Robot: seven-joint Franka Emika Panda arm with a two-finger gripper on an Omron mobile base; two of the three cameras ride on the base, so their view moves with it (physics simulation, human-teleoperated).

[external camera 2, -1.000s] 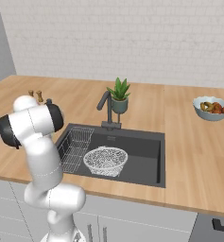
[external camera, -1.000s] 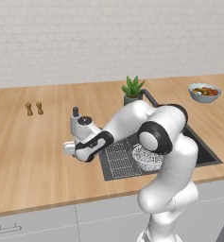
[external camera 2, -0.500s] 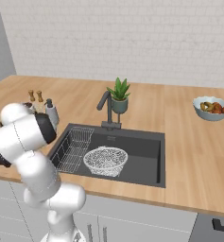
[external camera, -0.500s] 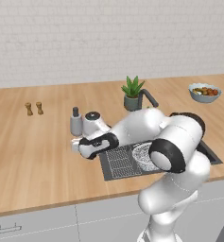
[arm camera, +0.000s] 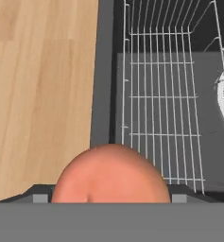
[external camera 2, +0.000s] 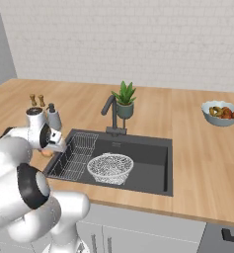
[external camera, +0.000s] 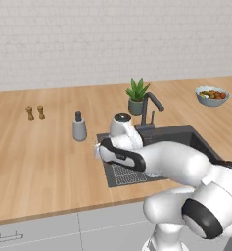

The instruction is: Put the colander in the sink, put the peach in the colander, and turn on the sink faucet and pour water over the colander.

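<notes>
Hovering low at the sink's (external camera 2: 138, 148) left rim, gripper (arm camera: 111, 201) jaws wide around the peach (arm camera: 111, 175); colander (external camera 2: 110, 167) sits in basin beside wire rack (external camera 2: 78, 155).

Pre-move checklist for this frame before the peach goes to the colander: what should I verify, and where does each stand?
1. Colander sits in the sink: ok.
2. Colander free to receive fruit: ok.
3. Peach close between the fingers: ok.
4. Firm grip on the peach: cannot tell, the contact is hidden.
5. Wire rack lies between the peach and the colander, needs clearing: not ok.
6. Sink faucet off, no water running: ok.
</notes>
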